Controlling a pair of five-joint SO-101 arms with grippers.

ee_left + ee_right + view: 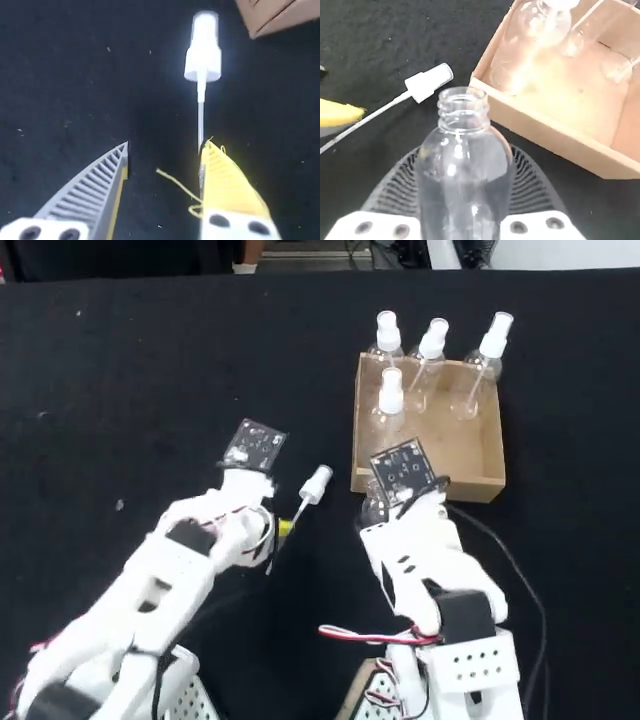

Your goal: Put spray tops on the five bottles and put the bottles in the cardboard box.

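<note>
Closest in, the two white plastic arms rise from perforated white base plates at the near edge of the worktop (150, 370), the left arm (170, 580) and the right arm (430, 560) both angled towards the middle. Red and white wires loop between their bases, and a black cable trails beside the right arm.

The right pincer (465, 150) is clenched on a clear plastic bottle with an open, threaded neck (464, 190). Its grey ribbed fingers (395, 180) hug both sides of the bottle, which is upright just in front of the near-left corner of the shallow brown cardboard box (470, 445).

The left pincer (165, 150) is released, its grey finger and its yellow finger (225, 185) spread well apart. A loose white spray top with a long thin dip tube (202, 47) lies ahead of it, with the tube running on past the tip of the yellow finger and the head pointing towards the box. A frayed yellow thread hangs from that finger.

Inside the box, three capped bottles (432, 358) sit along the far wall. A fourth capped bottle (388, 405) stands nearer, by the left wall.

The worktop is covered in matt black cloth flecked with pale lint. Beyond its far edge are a strip of light floor and some dark cables.
</note>
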